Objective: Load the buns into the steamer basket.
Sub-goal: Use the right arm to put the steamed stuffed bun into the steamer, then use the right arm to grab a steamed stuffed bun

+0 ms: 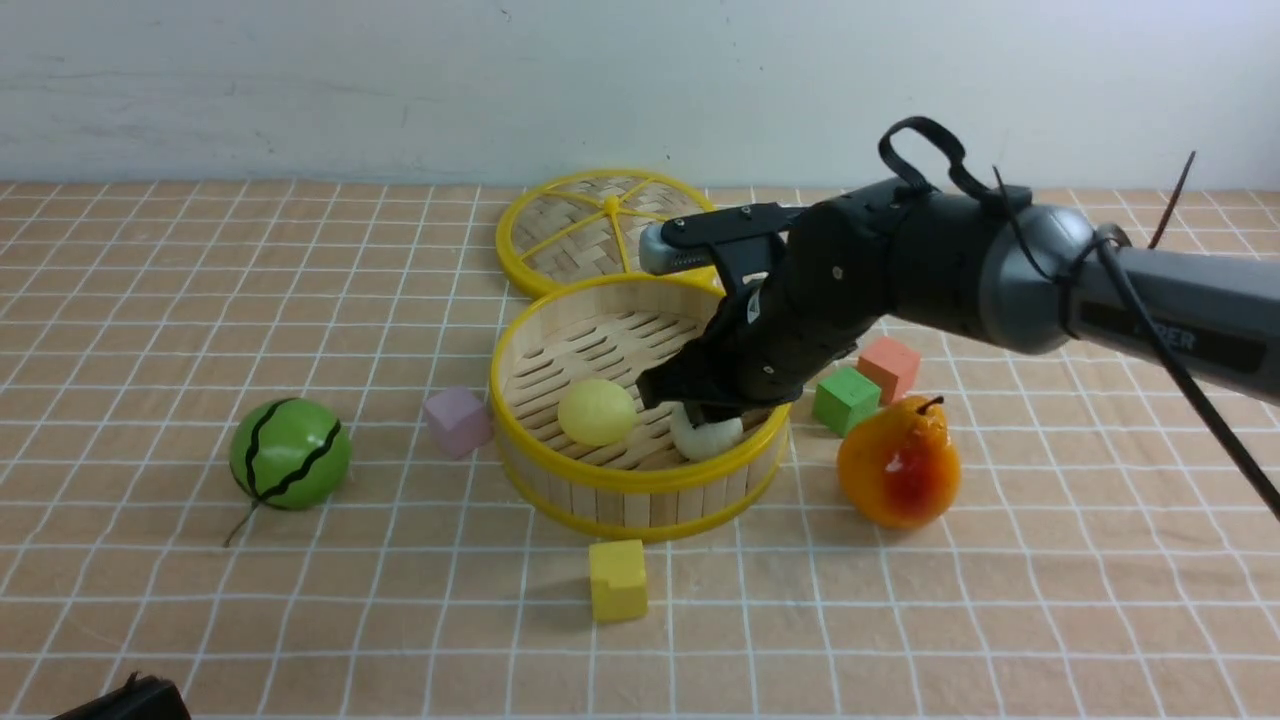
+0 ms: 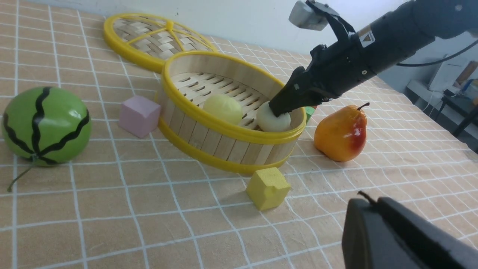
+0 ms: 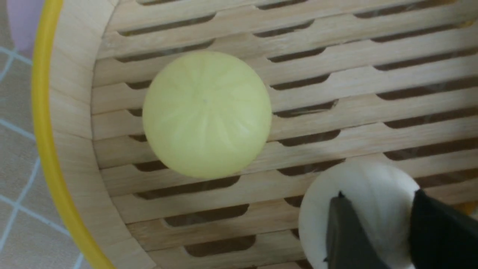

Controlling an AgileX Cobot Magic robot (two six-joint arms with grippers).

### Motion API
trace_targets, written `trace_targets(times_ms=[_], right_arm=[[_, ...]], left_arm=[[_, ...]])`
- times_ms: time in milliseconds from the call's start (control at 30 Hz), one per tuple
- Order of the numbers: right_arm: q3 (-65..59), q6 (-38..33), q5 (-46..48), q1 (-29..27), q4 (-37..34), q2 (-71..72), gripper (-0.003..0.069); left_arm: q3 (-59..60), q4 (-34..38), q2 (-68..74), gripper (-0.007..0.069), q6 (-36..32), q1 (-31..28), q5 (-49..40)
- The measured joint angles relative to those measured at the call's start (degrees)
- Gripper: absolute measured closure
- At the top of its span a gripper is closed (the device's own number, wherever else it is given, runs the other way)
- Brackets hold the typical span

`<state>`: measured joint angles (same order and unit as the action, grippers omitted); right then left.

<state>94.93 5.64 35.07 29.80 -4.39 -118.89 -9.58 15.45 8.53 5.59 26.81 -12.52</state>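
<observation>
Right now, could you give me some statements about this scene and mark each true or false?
Two buns, the pale yellow bun and the off-white bun, are inside the steamer basket. True.
The lid covers the basket. False: it lies behind the basket.
The pear stands left of the basket. False: it stands to its right.
The right gripper is at the off-white bun. True.
The yellow cube sits in the basket. False: it lies outside, in front of it.
</observation>
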Motion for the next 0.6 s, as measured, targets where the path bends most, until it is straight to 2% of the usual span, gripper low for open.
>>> trace_targets(times_ms=[67,100,167,233,433,600], right_arm=[[1.2,0.0,1.0,0.0,0.0,0.5,0.0274],[1.4,0.0,1.1,0.0,0.1,0.5,0.0266],[3.5,0.0,3.8,-0.1,1.1,2.2,0.0181],[5.2,0.0,5.5,-0.5,3.2,3.7,0.0156],[8.0,1.9,10.2,-6.6,7.3,4.5,0.0196],[8.8,-0.9,9.0,-12.3,3.7,-0.2,0.0258]], left_arm=[[0.0,0.0,0.0,0.0603,0.0,0.0,0.0],[0.0,0.0,0.0,0.0603,0.0,0.0,0.0],[0.0,0.0,0.0,0.0598,0.0,0.0,0.0],[0.0,0.0,0.0,0.0596,0.0,0.0,0.0],[0.0,0.0,0.0,0.0594,0.0,0.0,0.0],[0.0,0.0,0.0,0.0585,0.0,0.0,0.0]])
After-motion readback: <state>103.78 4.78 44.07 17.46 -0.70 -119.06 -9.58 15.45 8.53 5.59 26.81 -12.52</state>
